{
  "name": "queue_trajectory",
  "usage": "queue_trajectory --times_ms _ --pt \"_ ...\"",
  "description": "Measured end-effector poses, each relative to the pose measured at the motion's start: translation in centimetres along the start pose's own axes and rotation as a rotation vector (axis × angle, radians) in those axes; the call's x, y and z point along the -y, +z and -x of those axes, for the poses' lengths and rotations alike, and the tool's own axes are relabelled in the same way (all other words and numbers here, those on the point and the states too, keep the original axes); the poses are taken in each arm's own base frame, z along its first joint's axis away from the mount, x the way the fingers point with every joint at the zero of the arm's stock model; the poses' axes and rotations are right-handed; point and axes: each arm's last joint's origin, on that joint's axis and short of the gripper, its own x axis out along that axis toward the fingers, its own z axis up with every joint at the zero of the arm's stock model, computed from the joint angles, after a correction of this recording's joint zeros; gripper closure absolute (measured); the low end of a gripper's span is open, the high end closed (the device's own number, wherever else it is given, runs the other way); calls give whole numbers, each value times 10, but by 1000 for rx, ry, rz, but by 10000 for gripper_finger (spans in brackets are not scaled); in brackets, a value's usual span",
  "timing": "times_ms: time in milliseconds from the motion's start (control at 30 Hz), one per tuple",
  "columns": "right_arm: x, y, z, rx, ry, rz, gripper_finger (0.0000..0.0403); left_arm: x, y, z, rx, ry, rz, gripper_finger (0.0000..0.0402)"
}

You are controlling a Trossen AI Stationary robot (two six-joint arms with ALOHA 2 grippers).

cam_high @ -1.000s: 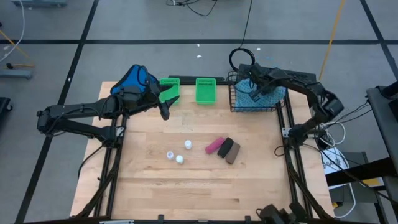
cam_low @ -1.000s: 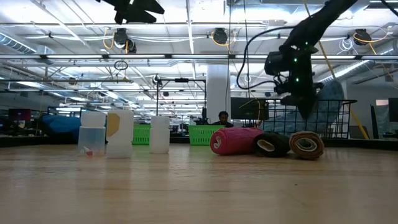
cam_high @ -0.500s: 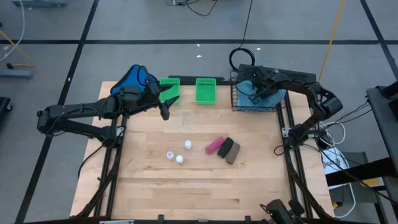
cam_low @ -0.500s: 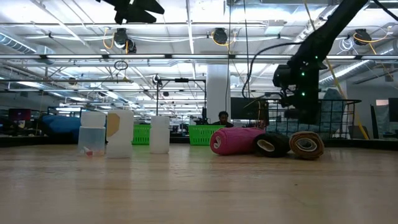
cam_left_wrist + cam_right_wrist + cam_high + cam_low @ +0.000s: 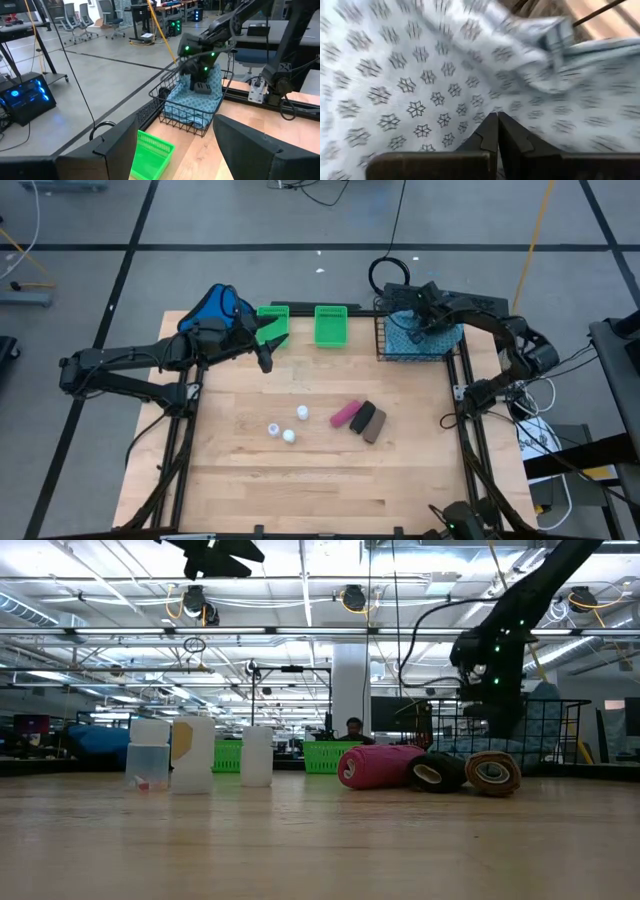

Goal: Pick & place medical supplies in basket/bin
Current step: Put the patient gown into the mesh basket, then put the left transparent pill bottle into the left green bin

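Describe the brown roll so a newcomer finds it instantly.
Start at the wooden table, centre right, where three rolls lie side by side. The brown roll is the outermost, nearest the table's right edge, next to the black roll; the pink roll is opposite.

We take this for a large open lab or workshop hall: exposed ceiling pipes (image 5: 300, 632) and strip lights overhead, a grey taped floor (image 5: 250, 220), rolling office chairs (image 5: 107, 10), loose cables (image 5: 320, 192), a lit computer tower (image 5: 22, 97), and a wooden table (image 5: 310, 470) on a metal frame.
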Motion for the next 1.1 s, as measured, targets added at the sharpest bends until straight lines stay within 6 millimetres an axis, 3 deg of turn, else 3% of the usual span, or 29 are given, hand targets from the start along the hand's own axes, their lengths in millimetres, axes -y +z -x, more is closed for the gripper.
queue_trajectory --times_ms 367,600,733,900,1100 --pt "4 -6 81 353 38 -91 399 0 0 0 0 0 -3 133" --pt "-22 -8 118 572 370 35 399 3 -6 -6 -47 -6 -26 133" --pt "-42 -7 135 679 559 145 399 11 -15 -4 -124 -102 -94 133" --pt "-62 -4 146 847 609 296 399 30 -31 7 -285 -203 -123 133" --pt "-72 -11 118 1270 660 258 399 46 -50 24 -493 -282 -82 133"
